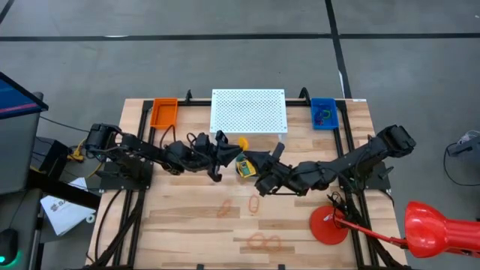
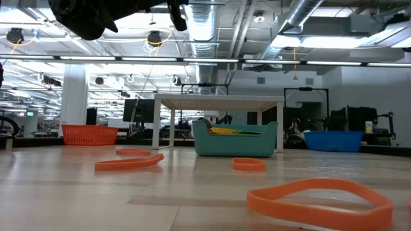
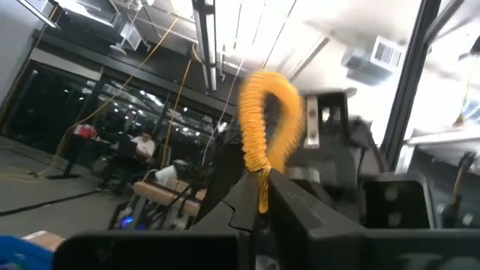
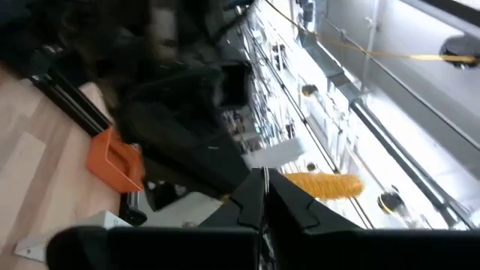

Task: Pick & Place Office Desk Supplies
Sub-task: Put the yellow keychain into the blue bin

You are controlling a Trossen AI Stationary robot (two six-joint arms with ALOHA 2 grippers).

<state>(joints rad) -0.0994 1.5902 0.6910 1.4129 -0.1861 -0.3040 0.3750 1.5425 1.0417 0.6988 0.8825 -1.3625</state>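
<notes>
A yellow coiled band [image 3: 268, 120] is held up in the air between my two grippers, above the table's middle [image 1: 241, 142]. My left gripper [image 3: 262, 184] comes from the table's left and is shut on it. My right gripper [image 4: 264, 184] comes from the right, also shut, with the band [image 4: 322, 183] right at its fingertips. Below them stands a small teal bin [image 2: 234, 140] with a yellow-and-green crayon box [image 1: 244, 167] in it. Orange rubber bands [image 1: 255, 203] [image 1: 262, 241] lie flat on the wood near the front. My left gripper pinches the band's lower end [image 3: 263, 174] between its two fingertips. The fingers slant upward, and the loop stands up above them, clear of the table. My right gripper is shut at the band's other end [image 4: 286, 178], roughly level from the table's right. Its own fingertip hides the place of contact.
A white perforated stand [image 1: 248, 110] is at the back middle, with an orange bin [image 1: 163, 111] on its left and a blue bin [image 1: 324, 112] on its right. A red disc [image 1: 328, 226] and a red lamp [image 1: 439, 229] sit at the front right.
</notes>
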